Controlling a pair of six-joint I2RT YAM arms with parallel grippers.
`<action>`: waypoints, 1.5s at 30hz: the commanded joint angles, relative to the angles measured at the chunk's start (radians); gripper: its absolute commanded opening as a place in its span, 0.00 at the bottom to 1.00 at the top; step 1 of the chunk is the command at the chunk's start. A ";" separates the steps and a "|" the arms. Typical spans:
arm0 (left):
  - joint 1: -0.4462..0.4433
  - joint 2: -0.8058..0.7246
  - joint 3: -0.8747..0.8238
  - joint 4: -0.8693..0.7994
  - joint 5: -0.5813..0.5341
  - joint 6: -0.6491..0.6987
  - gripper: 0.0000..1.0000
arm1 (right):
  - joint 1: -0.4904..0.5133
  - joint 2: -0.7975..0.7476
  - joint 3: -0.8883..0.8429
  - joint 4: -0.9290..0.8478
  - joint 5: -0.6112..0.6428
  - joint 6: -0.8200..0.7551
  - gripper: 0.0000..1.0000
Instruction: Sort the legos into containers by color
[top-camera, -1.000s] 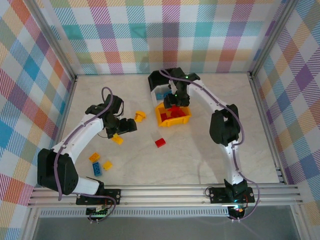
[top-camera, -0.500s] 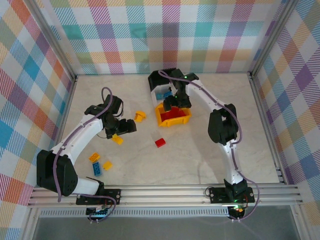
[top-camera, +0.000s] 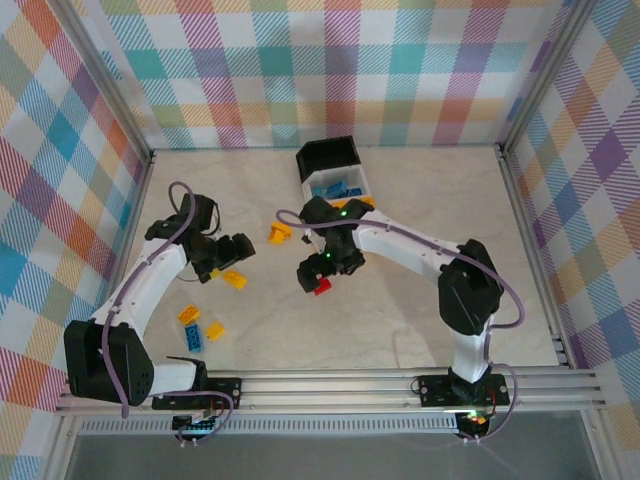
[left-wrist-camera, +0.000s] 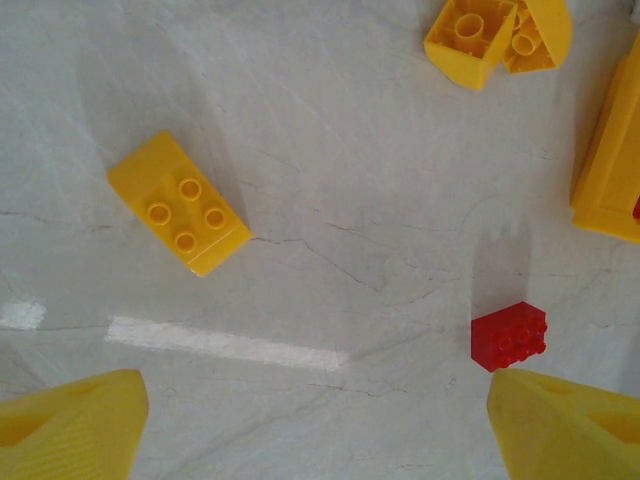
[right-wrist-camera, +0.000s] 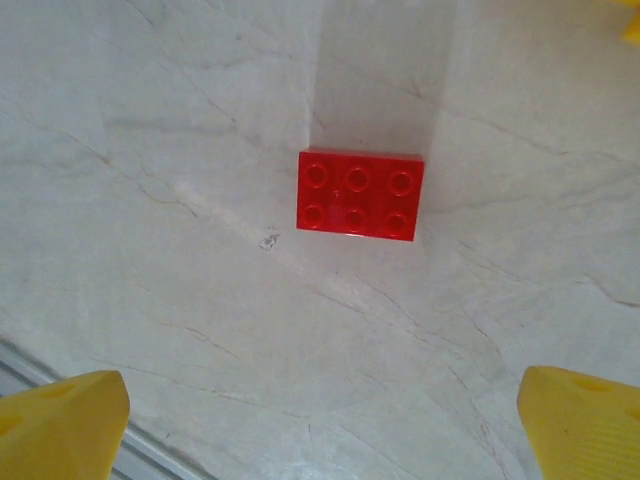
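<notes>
Open worktop (top-camera: 400, 315) surrounds both arms, with the yellow bin (left-wrist-camera: 612, 150) at the right edge of the left wrist view. The left claw (left-wrist-camera: 320, 440) and right claw (right-wrist-camera: 320, 435) hang spread and released. The red brick (right-wrist-camera: 360, 195) lies flat under the right one, with bare worktop on every side.

A red lego (right-wrist-camera: 360, 195) with six studs lies on the pale marbled surface (right-wrist-camera: 180, 290), just above frame centre. The right tool (right-wrist-camera: 322, 415) shows yellow fingertips (right-wrist-camera: 65, 415) wide apart in the lower corners, clear of it.
</notes>
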 joint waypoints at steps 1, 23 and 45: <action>0.024 -0.037 -0.020 0.018 0.044 -0.032 0.89 | -0.002 0.050 -0.005 0.054 0.019 0.023 1.00; 0.072 -0.093 -0.058 -0.017 0.054 -0.015 0.90 | 0.005 0.288 0.113 0.051 0.059 0.029 0.82; 0.080 -0.062 -0.052 0.013 0.064 -0.019 0.90 | 0.018 0.180 0.122 -0.012 0.153 0.013 0.56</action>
